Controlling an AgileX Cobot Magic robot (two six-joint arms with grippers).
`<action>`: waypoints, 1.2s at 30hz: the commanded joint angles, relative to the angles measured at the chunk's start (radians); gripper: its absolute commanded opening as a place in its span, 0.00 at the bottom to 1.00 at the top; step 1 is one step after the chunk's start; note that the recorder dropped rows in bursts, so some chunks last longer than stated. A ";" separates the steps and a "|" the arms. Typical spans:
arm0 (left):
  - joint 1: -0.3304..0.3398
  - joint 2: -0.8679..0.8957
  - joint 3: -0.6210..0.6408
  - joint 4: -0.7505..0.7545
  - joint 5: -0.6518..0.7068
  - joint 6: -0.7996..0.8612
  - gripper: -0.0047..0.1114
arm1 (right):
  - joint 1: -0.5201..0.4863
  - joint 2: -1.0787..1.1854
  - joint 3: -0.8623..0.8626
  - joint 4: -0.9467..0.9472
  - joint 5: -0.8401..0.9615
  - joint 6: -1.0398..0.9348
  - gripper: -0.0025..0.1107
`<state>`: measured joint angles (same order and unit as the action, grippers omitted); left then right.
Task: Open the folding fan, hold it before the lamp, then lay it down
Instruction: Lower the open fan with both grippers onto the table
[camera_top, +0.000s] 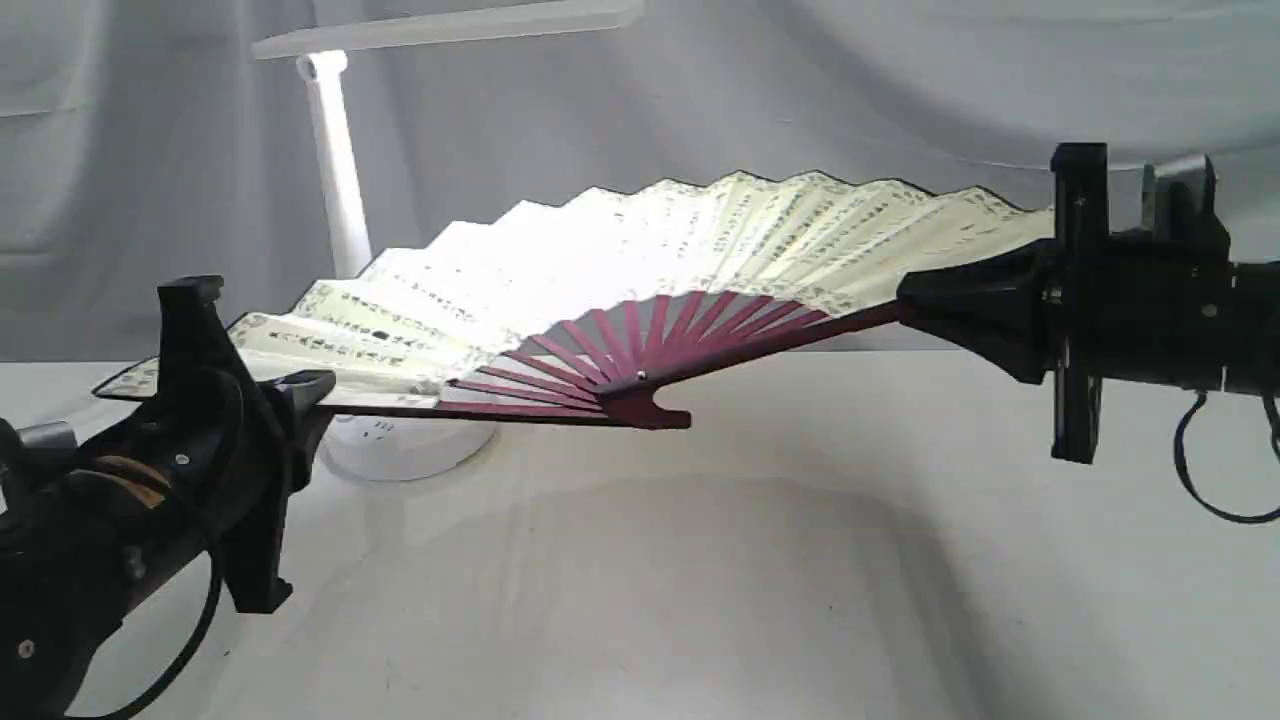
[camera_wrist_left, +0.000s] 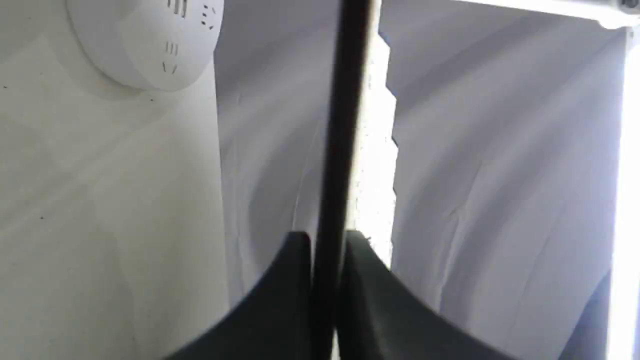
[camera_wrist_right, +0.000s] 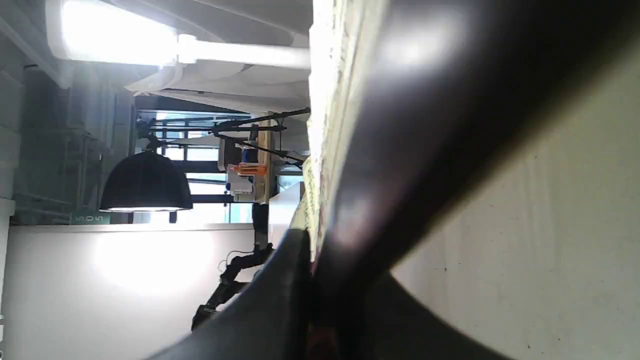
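The folding fan (camera_top: 640, 270) is spread wide and held above the table, its cream leaf brightly lit under the lamp's bar head (camera_top: 440, 25). My left gripper (camera_top: 310, 390) is shut on the fan's left guard, seen in the left wrist view as a dark strip (camera_wrist_left: 340, 125) between the two fingers. My right gripper (camera_top: 915, 300) is shut on the right guard, a dark blurred band (camera_wrist_right: 400, 150) in the right wrist view. The lamp stem (camera_top: 335, 165) rises behind the fan. Its round base (camera_top: 410, 445) (camera_wrist_left: 145, 40) sits under the fan's left part.
A white cloth covers the table (camera_top: 640, 580) and hangs as a backdrop (camera_top: 900, 90). The right wrist view looks past the fan to the lit lamp head (camera_wrist_right: 115, 32) and a room with a black hanging shade (camera_wrist_right: 145, 182).
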<state>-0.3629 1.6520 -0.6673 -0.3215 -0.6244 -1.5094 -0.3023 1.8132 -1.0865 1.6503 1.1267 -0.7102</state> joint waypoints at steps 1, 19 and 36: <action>0.044 0.011 0.001 -0.155 -0.006 0.030 0.05 | -0.056 -0.006 0.026 -0.043 -0.045 -0.078 0.02; 0.044 0.273 -0.002 0.261 -0.227 -0.198 0.05 | -0.218 -0.006 0.180 -0.064 -0.102 -0.184 0.02; 0.044 0.508 -0.189 0.553 -0.322 -0.273 0.05 | -0.248 0.177 0.194 -0.069 -0.183 -0.255 0.02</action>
<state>-0.3426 2.1581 -0.8345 0.2887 -0.9351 -1.7738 -0.5282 1.9753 -0.8915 1.6024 1.0548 -0.8906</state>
